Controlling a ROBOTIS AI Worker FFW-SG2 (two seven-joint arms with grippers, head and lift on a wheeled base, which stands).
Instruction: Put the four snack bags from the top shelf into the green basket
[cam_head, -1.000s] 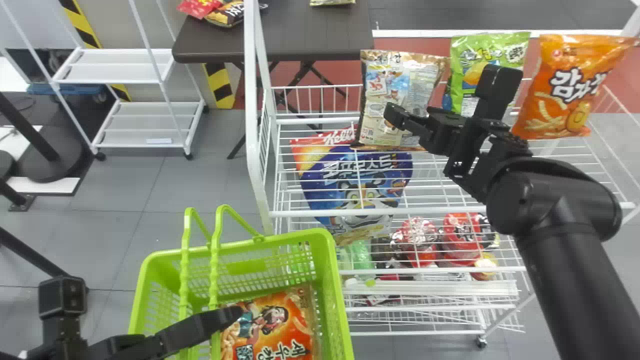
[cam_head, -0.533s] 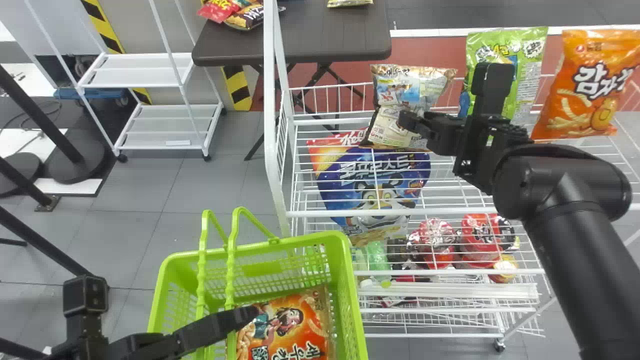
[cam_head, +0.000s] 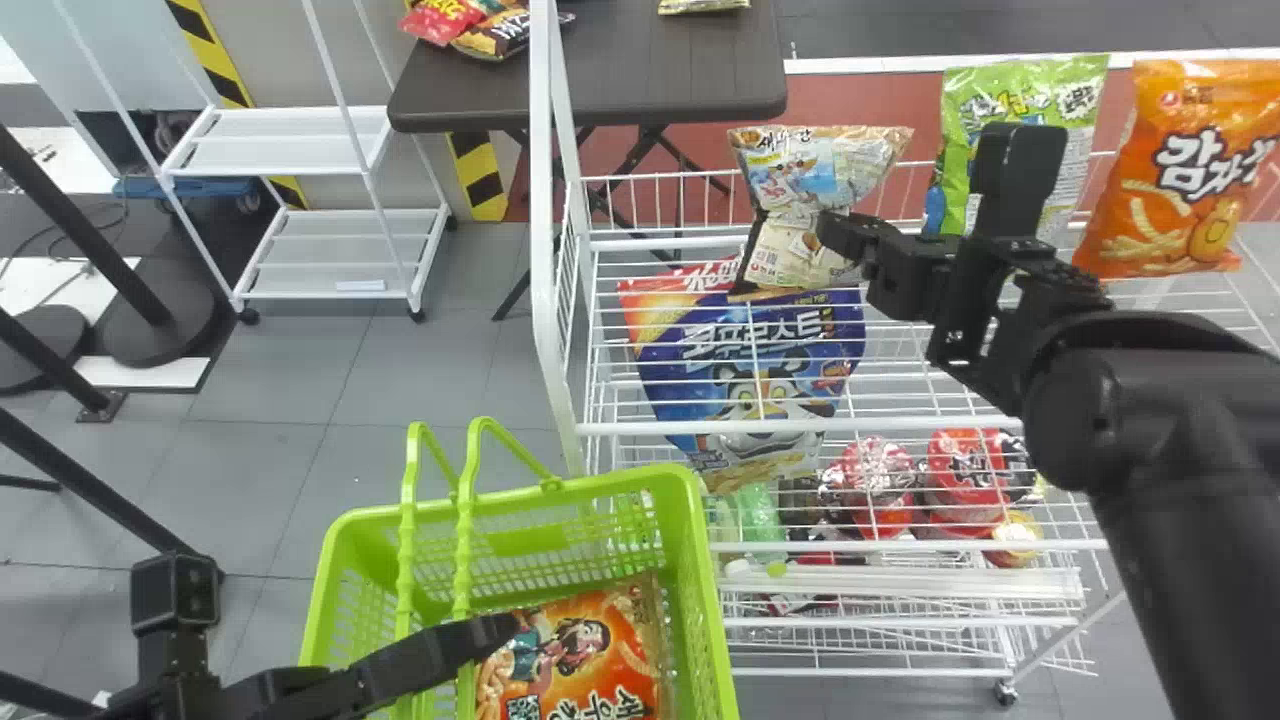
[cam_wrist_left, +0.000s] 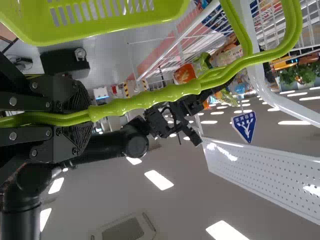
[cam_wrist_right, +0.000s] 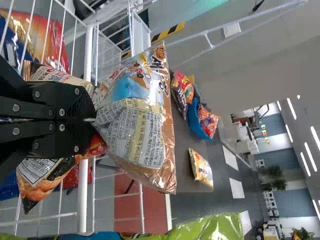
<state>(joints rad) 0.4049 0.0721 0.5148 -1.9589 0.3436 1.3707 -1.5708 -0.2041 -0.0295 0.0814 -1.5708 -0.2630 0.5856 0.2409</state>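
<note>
The right gripper (cam_head: 838, 240) is at the beige-brown snack bag (cam_head: 820, 185) on the top shelf. In the right wrist view, the right gripper (cam_wrist_right: 91, 120) is shut on the middle of this bag (cam_wrist_right: 142, 125), which is pinched into folds. Farther right stand a green bag (cam_head: 1060, 110) and an orange bag (cam_head: 1165, 190). The green basket (cam_head: 700, 600) holds an orange-red snack bag (cam_head: 590, 650). At the basket, the left gripper (cam_head: 500, 635) keeps still; in the left wrist view, the left gripper (cam_wrist_left: 90, 115) is shut on the green basket handles (cam_wrist_left: 165, 97).
A blue cereal bag (cam_head: 750, 370) lies left of centre on the white wire rack (cam_head: 940, 380), with red packs (cam_head: 965, 480) lower down. The rack's white post (cam_head: 545, 250) rises between basket and shelf. Behind are a dark table (cam_head: 640, 90) and a white shelf unit (cam_head: 280, 140).
The beige-brown bag has gone from flat to pinched and folded as my right gripper closed on it. The head view has shifted left, so the scene sits farther right.
</note>
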